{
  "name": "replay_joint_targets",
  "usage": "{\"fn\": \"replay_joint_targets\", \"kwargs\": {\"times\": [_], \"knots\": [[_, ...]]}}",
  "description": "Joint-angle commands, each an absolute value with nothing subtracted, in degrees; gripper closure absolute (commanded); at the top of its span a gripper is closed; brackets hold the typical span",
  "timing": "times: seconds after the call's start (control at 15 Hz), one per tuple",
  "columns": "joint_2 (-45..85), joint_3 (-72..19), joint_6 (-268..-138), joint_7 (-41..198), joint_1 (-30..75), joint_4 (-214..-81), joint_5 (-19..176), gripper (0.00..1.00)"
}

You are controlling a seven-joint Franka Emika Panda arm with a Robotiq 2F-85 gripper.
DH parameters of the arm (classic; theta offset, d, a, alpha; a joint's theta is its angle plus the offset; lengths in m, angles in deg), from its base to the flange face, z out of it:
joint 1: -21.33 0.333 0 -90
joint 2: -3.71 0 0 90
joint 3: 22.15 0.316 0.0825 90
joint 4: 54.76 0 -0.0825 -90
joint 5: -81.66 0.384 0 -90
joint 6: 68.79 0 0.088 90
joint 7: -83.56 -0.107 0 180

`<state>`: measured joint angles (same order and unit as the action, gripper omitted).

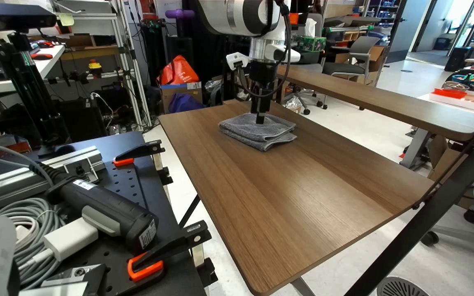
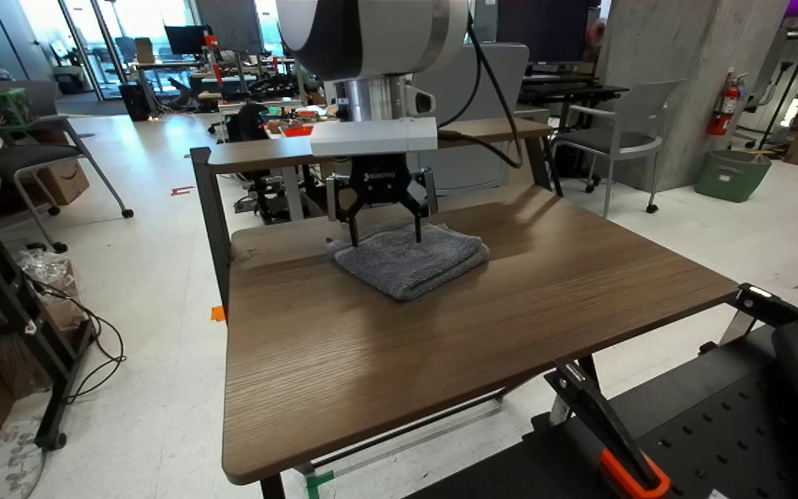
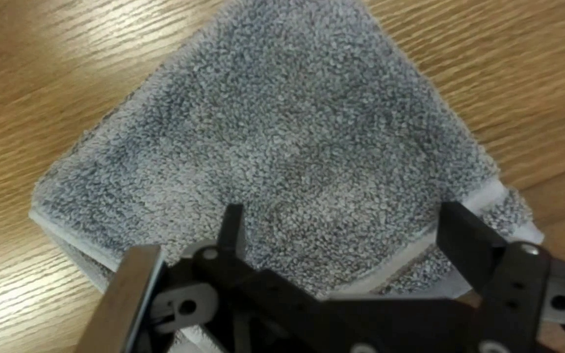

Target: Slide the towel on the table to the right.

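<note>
The towel [image 1: 241, 129] is a grey, roughly square folded cloth lying flat on the brown wood-grain table [image 1: 303, 201]. It lies near the table's far end in this exterior view. The towel [image 2: 413, 267] and the table [image 2: 440, 346] also show in an exterior view. My gripper [image 2: 386, 242] points straight down over the towel with its fingers spread apart. Its fingertips are at or just above the cloth; contact is not certain. In the wrist view the gripper [image 3: 343, 205] is open, with the towel [image 3: 282, 122] flat below and nothing pinched between the fingers.
A black bench [image 1: 130, 189] with clamps, cables and a handheld scanner [image 1: 105, 205] stands along one side of the table. A longer, narrower wooden table [image 1: 385, 96] runs along the opposite side. A dark slanted metal leg [image 1: 426, 230] rises by the near corner.
</note>
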<state>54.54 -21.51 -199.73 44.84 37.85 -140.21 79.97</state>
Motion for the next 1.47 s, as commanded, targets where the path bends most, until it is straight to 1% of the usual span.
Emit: {"fn": "replay_joint_targets", "kwargs": {"times": [0.0, 0.27, 0.53, 0.93, 1.4], "knots": [[57.7, -22.3, -198.2, 45.3, 38.7, -136.5, 80.6, 0.00], [59.0, -22.2, -198.1, 45.7, 38.9, -136.0, 80.6, 0.00], [57.9, -21.9, -199.1, 46.1, 38.6, -138.3, 80.9, 0.00], [53.9, -21.7, -202.4, 46.1, 36.8, -146.0, 82.8, 0.00], [47.4, -22.5, -208.4, 46.3, 32.7, -158.5, 87.4, 0.00]]}}
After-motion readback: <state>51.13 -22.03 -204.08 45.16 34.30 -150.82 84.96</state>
